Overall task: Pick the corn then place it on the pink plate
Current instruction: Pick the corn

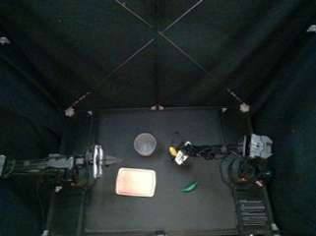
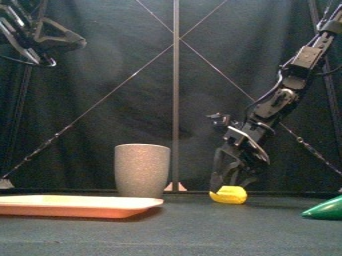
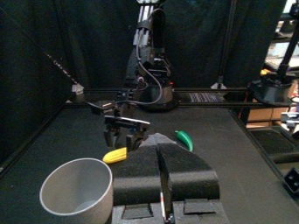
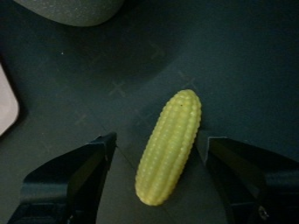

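**Pick stage, grasp not yet made.** Right gripper (image 4: 163, 144) poised over the corn (image 4: 170, 147). Jaws spread wide, one on each side of the cob, with bare table (image 1: 211, 211) showing in both gaps. No contact visible.

**Corn.** Lying flat at the centre of the right wrist view, long axis running from upper right to lower left. In the front view, a yellow stub low and right of centre, directly under the gripper. In the top view, right of centre.

**Pink plate** (image 1: 134, 182). Empty, lower left of centre in the top view, well apart from the corn. Grey cup (image 1: 146, 143) above it in that frame and left of the corn. Green toy (image 1: 191, 187) to the plate's lower right.

**Left gripper** (image 1: 94, 162). At rest at the left edge of the table in the top view, jaws pressed together on nothing.

**Next move, as judged.**
- Probably a slight further descent, if needed, then closure across the cob's short axis near its middle.
- Then a lift and a carry toward the lower left of the top view, keeping clear of the cup.
- Off-centre pinch likely to roll or tilt the rounded cob.
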`<state>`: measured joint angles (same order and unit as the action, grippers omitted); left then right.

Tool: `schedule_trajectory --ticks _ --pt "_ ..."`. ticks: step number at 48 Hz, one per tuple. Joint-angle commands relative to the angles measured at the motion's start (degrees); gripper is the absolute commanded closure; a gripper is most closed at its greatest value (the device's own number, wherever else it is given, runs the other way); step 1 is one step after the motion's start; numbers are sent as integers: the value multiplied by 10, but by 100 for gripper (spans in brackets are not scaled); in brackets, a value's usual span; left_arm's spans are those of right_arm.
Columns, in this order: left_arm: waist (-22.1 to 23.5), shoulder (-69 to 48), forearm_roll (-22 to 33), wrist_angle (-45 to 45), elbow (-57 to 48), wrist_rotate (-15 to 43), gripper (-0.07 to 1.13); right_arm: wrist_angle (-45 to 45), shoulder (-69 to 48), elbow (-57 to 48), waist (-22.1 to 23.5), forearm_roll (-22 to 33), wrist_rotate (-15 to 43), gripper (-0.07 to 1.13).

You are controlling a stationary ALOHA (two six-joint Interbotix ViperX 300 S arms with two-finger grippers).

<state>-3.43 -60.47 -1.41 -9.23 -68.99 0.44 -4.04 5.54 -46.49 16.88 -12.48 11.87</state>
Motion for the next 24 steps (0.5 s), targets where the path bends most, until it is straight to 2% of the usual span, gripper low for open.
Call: schedule_trajectory --ticks 1,8,13,19,24 --pt "-2 -1 -1 -3 18 0 109 11 2 24 -4 0 1 4" --pt "-3 -1 -6 -3 18 0 109 20 14 35 -5 0 1 5" --pt "-2 -1 -7 -3 18 0 109 23 14 39 -8 0 1 10" --pt "-3 -1 -8 -3 18 0 109 30 14 38 -5 2 1 24" --pt "-3 -1 -8 -3 18 0 109 33 16 39 -6 0 1 42"
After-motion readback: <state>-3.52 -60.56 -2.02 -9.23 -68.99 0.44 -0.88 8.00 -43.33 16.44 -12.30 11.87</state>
